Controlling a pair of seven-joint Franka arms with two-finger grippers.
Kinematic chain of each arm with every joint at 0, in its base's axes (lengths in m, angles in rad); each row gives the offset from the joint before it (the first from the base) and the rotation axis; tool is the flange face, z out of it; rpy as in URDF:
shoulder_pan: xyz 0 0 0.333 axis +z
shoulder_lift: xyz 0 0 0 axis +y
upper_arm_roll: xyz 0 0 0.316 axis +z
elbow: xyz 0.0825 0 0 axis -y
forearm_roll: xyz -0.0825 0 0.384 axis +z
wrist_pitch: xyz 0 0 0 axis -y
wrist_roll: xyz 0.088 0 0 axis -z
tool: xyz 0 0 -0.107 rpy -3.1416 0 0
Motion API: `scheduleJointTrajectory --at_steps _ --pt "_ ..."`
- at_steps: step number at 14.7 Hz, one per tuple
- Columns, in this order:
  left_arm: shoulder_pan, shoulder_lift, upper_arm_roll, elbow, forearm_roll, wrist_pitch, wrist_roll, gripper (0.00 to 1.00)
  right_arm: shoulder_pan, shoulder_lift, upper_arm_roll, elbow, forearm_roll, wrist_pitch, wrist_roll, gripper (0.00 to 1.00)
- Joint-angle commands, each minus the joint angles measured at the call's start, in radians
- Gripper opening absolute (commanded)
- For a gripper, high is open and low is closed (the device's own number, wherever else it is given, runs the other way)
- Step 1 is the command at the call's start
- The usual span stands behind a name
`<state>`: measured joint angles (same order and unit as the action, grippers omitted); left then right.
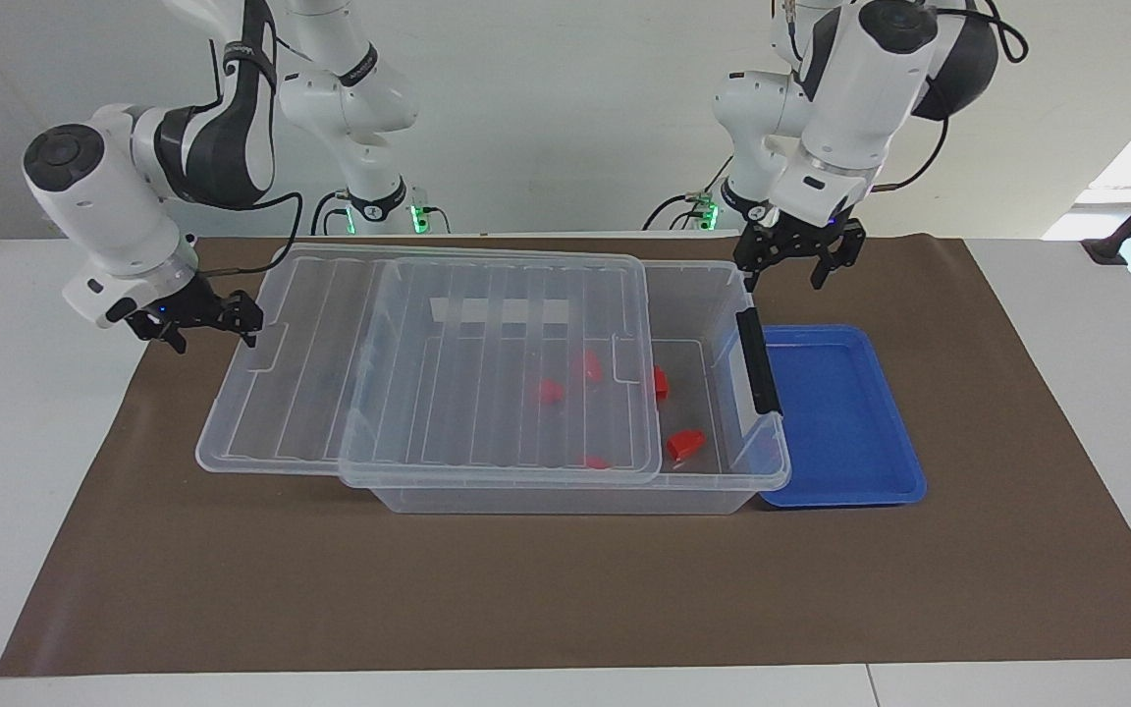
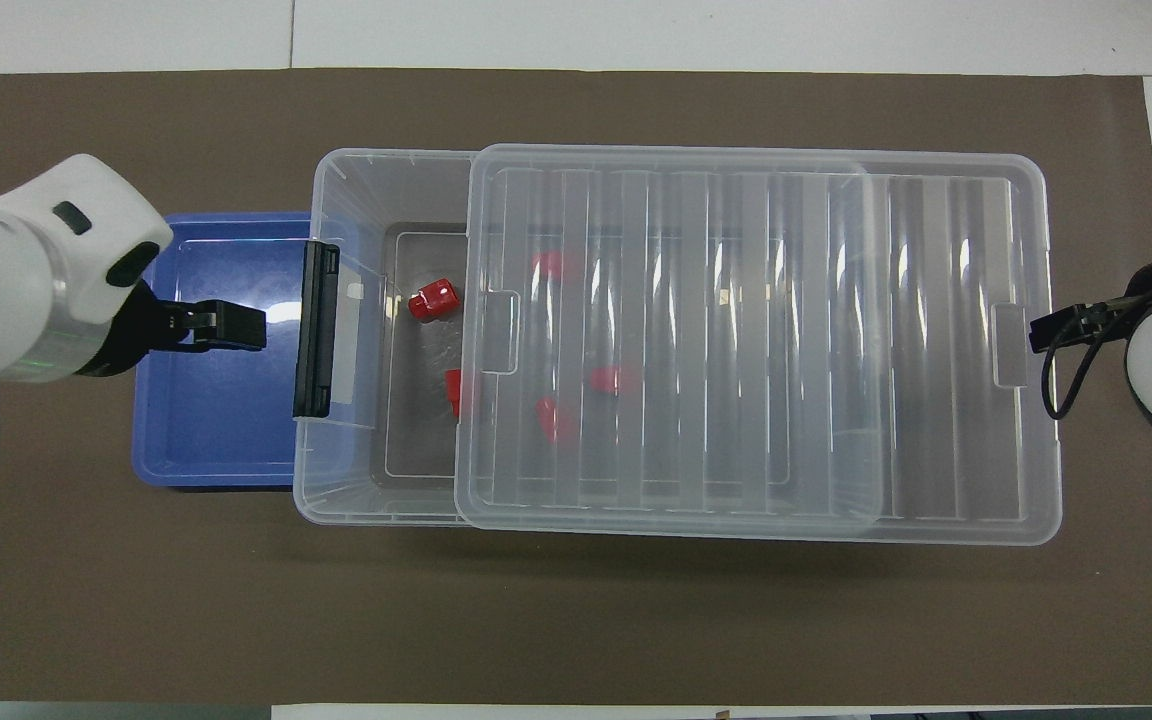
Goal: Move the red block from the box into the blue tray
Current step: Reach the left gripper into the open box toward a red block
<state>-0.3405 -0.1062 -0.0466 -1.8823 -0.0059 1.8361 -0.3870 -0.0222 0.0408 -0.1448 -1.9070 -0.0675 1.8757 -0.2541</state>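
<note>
The clear box (image 1: 565,499) (image 2: 356,470) lies across the mat, and its ribbed lid (image 1: 487,373) (image 2: 756,340) is slid partway off toward the right arm's end. One red block (image 1: 685,444) (image 2: 433,300) lies uncovered on the box floor near the latch end. Another (image 1: 659,383) (image 2: 454,390) sits half under the lid's edge. More red pieces show through the lid. The blue tray (image 1: 840,422) (image 2: 206,430) lies empty against the latch end. My right gripper (image 1: 197,319) (image 2: 1041,330) is open at the lid's end. My left gripper (image 1: 799,257) (image 2: 226,327) hangs open over the tray.
A black latch (image 1: 759,361) (image 2: 314,345) stands on the box's end wall beside the tray. The brown mat (image 1: 565,589) covers the table under everything. The lid overhangs the box at the right arm's end.
</note>
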Motion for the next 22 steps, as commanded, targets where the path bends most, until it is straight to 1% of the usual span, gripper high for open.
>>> scheduleJointTrajectory --at_steps 1,2,3,5,9,11,13,15,18,20,22 --pt "-0.052 -0.01 0.013 -0.089 0.014 0.107 -0.113 1.0 -0.025 0.002 -0.002 0.006 -0.021 0.014 -0.043 1.0" --pt "-0.069 -0.004 0.013 -0.109 0.014 0.129 -0.148 1.0 -0.036 0.004 -0.002 0.009 -0.021 0.016 -0.06 1.0" --pt "-0.089 0.018 0.013 -0.119 0.014 0.147 -0.168 1.0 -0.038 0.004 -0.004 0.011 -0.021 0.014 -0.073 1.0" --pt "-0.106 0.057 0.013 -0.123 0.015 0.169 -0.176 1.0 -0.036 0.004 -0.025 0.014 -0.021 0.017 -0.094 1.0" --pt "-0.13 0.106 0.013 -0.139 0.015 0.235 -0.23 1.0 -0.036 0.004 -0.03 0.014 -0.021 0.017 -0.105 1.0" --pt "-0.15 0.129 0.013 -0.141 0.015 0.247 -0.286 1.0 -0.036 0.004 -0.032 0.014 -0.021 0.017 -0.117 1.0" --pt "-0.163 0.158 0.014 -0.141 0.017 0.271 -0.299 1.0 -0.036 0.004 -0.038 0.014 -0.021 0.017 -0.117 1.0" --pt "-0.163 0.178 0.013 -0.162 0.017 0.33 -0.299 1.0 -0.035 0.004 -0.038 0.014 -0.021 0.019 -0.116 1.0" --pt "-0.164 0.189 0.011 -0.221 0.017 0.428 -0.297 1.0 -0.035 0.004 -0.038 0.014 -0.021 0.017 -0.116 1.0" --pt "-0.192 0.224 0.011 -0.242 0.017 0.489 -0.299 1.0 -0.033 0.002 -0.038 0.014 -0.021 0.017 -0.113 1.0" --pt "-0.198 0.253 0.013 -0.248 0.017 0.525 -0.297 1.0 -0.032 0.005 -0.038 0.019 -0.018 0.011 -0.103 1.0"
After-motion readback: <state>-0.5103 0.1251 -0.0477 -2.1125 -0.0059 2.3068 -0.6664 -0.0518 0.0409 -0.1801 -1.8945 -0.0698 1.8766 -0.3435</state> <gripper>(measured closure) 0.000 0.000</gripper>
